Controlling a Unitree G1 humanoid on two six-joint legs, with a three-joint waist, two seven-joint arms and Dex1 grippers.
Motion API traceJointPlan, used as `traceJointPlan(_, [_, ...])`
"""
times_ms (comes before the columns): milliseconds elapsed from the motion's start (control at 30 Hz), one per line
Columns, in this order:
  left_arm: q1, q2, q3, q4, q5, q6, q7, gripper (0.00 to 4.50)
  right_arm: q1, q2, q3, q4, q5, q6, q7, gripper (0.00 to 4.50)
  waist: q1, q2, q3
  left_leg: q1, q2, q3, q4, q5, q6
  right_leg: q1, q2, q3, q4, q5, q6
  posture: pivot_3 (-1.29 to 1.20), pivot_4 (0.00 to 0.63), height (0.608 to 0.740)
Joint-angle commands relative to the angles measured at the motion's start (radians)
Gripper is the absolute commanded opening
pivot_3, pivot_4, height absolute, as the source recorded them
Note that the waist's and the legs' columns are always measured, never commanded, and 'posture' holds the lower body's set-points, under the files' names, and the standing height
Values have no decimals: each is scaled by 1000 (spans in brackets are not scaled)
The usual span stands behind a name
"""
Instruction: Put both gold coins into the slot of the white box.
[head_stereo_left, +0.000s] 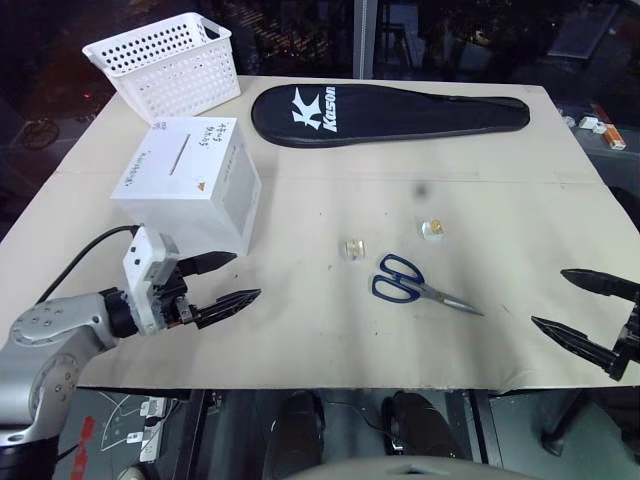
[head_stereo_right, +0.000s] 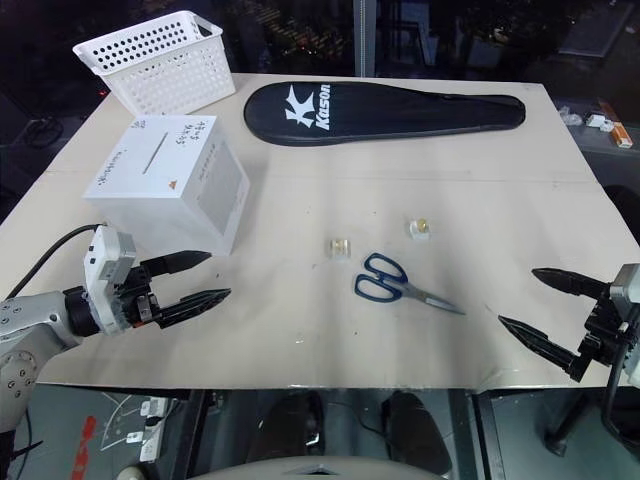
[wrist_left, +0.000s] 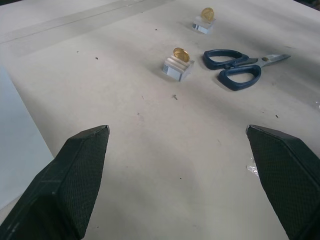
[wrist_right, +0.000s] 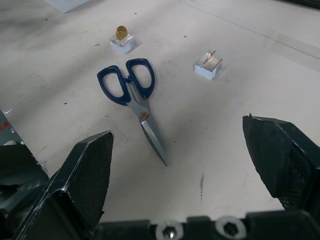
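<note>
Our two arms: silver-grey casings ending in black two-finger grippers

On our left arm (head_stereo_left: 50, 335) we see a rounded silver-grey shell with small dark screws, a white boxy module just behind the left gripper (head_stereo_left: 222, 282), and a black cable looping back from that module. The gripper's fingers (wrist_left: 75, 170) are matte black, wedge-shaped, tapering to points, with a fine woven texture. Our right gripper (head_stereo_left: 580, 305) has the same black pointed fingers; at their base sits a black bracket with two silver screw heads (wrist_right: 167, 231).
</note>
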Motion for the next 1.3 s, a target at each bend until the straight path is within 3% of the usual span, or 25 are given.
traceJointPlan(33, [-53,1,-9,-50,-50,-1,-15,4456,-53,-13,-3,-39,-1,54,-116,4500,0,0,0,0,0,0,0,0,0,0,0,0,0,0,0,0,150,740])
traceJointPlan(133, [-151,-34,-102,-125,-104,16,-8,4456,-224,-17,143,-91,29,239,-358,4500,-2,-1,0,0,0,0,0,0,0,1,0,-1,-2,0,0,0,150,740])
traceJointPlan(333, [-265,-68,-165,-115,-113,44,45,4456,-531,77,385,-40,20,444,-630,4500,-4,-1,-1,0,0,0,0,0,0,3,2,0,-2,3,3,0,150,740])
traceJointPlan(500, [-229,-61,-155,-131,-107,27,30,4456,-706,185,523,38,-12,564,-776,4500,-3,-1,-2,-1,0,0,-5,0,-1,2,2,-1,-4,2,3,0,150,740])
traceJointPlan(567, [-209,-78,-158,-147,-97,12,51,4500,-771,229,580,60,-33,599,-817,3569,-5,-1,-1,-2,0,1,-5,1,-2,-1,2,2,-4,2,3,0,150,740])
traceJointPlan(600, [-205,-86,-164,-160,-98,13,64,4500,-789,236,600,66,-45,609,-824,3199,-3,-1,-1,-3,-1,1,-5,1,-3,-2,2,2,-4,2,3,0,150,740])
traceJointPlan(733, [-186,-93,-167,-192,-109,15,80,4500,-849,276,642,98,-58,643,-841,3199,10,-1,-2,-17,0,-1,-2,3,-5,-13,2,-2,-2,2,3,0,150,740])
traceJointPlan(933, [-158,-81,-138,-218,-115,18,96,4500,-899,286,696,158,-113,641,-835,3199,8,-1,-2,-17,0,0,-1,3,-5,-13,2,-1,-2,2,3,0,150,740])
traceJointPlan(1033, [-136,-76,-126,-232,-118,17,97,4500,-881,224,718,114,-100,607,-735,3199,5,0,-1,-17,0,0,-1,3,-5,-13,2,-1,-2,2,3,0,150,740])
traceJointPlan(1167, [-95,-47,-128,-238,-99,1,43,4500,-774,43,790,-49,-64,517,-490,3199,10,0,-1,-17,0,-1,-1,3,-5,-13,2,-2,-2,2,3,0,150,740])
traceJointPlan(1300, [-93,-25,-132,-242,-97,-4,30,4500,-745,16,866,-18,-128,452,-467,3199,-1,-1,-2,-16,0,-1,-2,1,-3,-12,2,-2,-3,1,4,0,150,740])
